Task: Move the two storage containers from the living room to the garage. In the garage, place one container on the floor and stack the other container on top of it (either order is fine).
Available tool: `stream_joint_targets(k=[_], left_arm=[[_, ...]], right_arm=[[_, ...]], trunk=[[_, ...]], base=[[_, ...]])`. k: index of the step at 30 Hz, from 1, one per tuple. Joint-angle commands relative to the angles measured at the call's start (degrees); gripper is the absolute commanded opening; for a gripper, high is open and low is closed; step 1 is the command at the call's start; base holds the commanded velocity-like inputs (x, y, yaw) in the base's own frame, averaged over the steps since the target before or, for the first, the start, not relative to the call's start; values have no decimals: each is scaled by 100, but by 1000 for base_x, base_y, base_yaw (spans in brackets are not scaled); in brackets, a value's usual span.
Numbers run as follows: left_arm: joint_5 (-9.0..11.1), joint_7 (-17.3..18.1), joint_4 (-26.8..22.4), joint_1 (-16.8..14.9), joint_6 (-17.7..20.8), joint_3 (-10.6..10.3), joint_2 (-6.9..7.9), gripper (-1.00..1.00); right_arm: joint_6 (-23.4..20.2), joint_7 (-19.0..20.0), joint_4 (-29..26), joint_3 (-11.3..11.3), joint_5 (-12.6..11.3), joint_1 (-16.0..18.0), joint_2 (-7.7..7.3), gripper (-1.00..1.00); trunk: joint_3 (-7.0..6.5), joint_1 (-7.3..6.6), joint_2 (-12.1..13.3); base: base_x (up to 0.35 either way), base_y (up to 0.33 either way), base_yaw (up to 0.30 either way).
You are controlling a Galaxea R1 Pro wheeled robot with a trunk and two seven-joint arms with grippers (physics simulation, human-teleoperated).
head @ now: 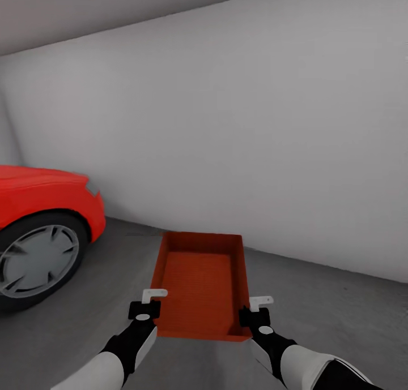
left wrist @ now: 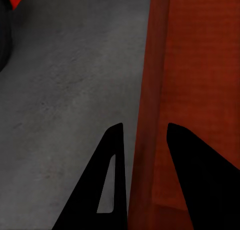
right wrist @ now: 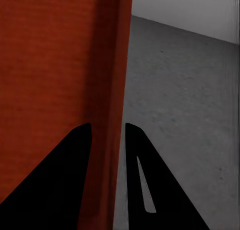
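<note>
My left gripper (head: 152, 304) and right gripper (head: 256, 309) each pinch a side wall of the storage container (head: 201, 282); bare floor (head: 340, 311) right, red car (head: 39, 209) left.

Storage container (head: 201, 285) between the two grippers: left gripper (head: 148, 302) astride its left wall, right gripper (head: 256, 309) astride its right wall. Floor (head: 328, 311) below, outside both. Car (head: 39, 231) left of left gripper. Wall (head: 238, 129) ahead, beyond container.
</note>
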State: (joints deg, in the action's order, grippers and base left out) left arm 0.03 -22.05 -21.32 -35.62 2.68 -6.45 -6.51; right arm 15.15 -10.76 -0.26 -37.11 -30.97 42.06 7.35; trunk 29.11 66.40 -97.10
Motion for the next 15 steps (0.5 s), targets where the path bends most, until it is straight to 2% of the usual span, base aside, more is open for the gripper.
stream_joint_targets(k=[1,15], left_arm=[[480,-51,-65,-6,30,95,-52,-100],[479,-50,-65,-6,30,93,-52,-100]], right_arm=[[41,-210,17,2,-133,4,3,-100],[42,-209,17,2,-136,4,3,-100]], trunk=[[6,3,-3],[6,3,-3]], base=[[321,176,-282],[321,170,-282]])
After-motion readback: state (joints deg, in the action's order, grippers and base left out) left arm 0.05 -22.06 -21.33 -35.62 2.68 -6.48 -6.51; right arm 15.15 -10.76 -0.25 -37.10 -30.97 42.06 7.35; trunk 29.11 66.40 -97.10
